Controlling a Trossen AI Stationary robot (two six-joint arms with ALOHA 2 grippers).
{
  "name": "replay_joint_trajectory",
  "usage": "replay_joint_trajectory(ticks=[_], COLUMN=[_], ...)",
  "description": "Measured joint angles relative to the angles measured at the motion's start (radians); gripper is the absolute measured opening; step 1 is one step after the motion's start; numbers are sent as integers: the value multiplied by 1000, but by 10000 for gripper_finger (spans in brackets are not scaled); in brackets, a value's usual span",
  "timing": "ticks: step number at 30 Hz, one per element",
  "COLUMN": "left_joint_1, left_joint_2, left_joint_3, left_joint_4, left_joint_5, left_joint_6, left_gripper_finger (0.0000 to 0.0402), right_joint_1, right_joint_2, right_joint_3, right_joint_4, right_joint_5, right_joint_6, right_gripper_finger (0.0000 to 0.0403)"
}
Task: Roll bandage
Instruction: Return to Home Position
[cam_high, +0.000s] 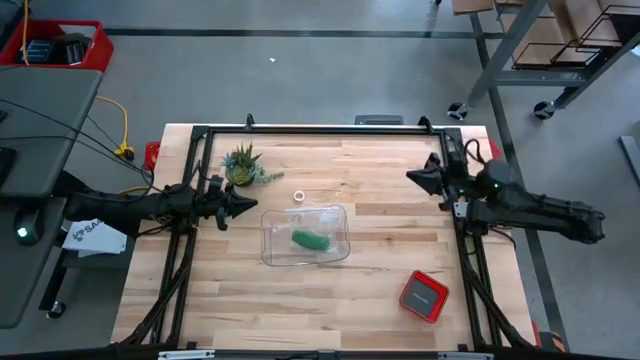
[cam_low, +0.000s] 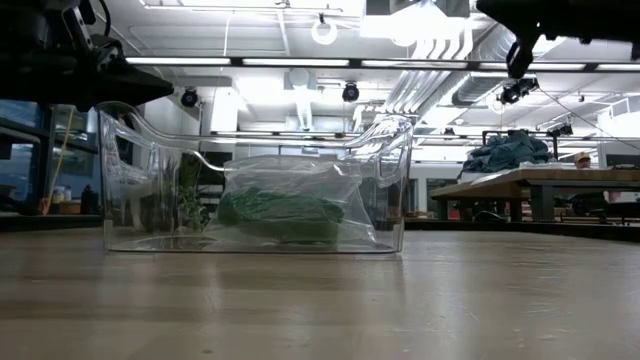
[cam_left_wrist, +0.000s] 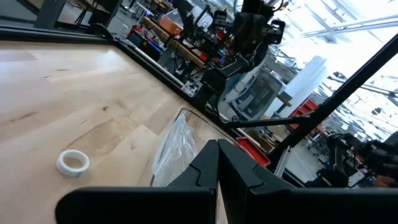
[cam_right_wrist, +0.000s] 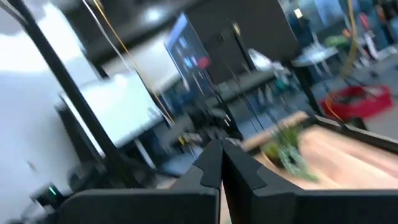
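The left claw (cam_high: 248, 205) hangs over the worktop (cam_high: 380, 290) just off the 9 o'clock side of the clear bin (cam_high: 264, 240). Its two fingers are pressed together on nothing, as its wrist view shows (cam_left_wrist: 217, 146). A small potted plant (cam_high: 243, 165) stands toward 11 o'clock from the bin, and a white tape ring (cam_high: 299, 196) lies near its 12 o'clock edge. The bin sits about mid-worktop, and in it lies a clear plastic bag (cam_high: 325, 222) holding the bandage (cam_high: 309, 239), a short green roll resting on the bin floor. From table height it shows as a low green lump (cam_low: 280, 212) behind bag film and bin wall (cam_low: 120, 180). Its long axis runs roughly from 9 to 3 o'clock, the right end dipping a little toward 4. I judge the roll light, soft and easily squashed, and the film around it slippery. A pinch would do best across the roll's short axis at mid-length, or on the stiff bin rim if the whole lot has to move. A red box (cam_high: 424, 296) lies toward 4 o'clock, well apart. The right claw (cam_high: 412, 177) is raised off toward 2 o'clock, pointing back at the bin, its fingers likewise closed and empty (cam_right_wrist: 222, 146).
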Motion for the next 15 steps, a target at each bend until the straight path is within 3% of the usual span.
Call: replay_joint_trajectory(ticks=[6,15], left_joint_1=[0,0], left_joint_2=[0,0], left_joint_3=[0,0], left_joint_4=[0,1], left_joint_5=[-1,-2], left_joint_6=[0,0], left_gripper_finger=[0,0], right_joint_1=[2,129], right_joint_2=[16,80], right_joint_3=[-208,-280], right_joint_4=[452,544], right_joint_5=[2,-6], right_joint_6=[106,34], right_gripper_finger=[0,0])
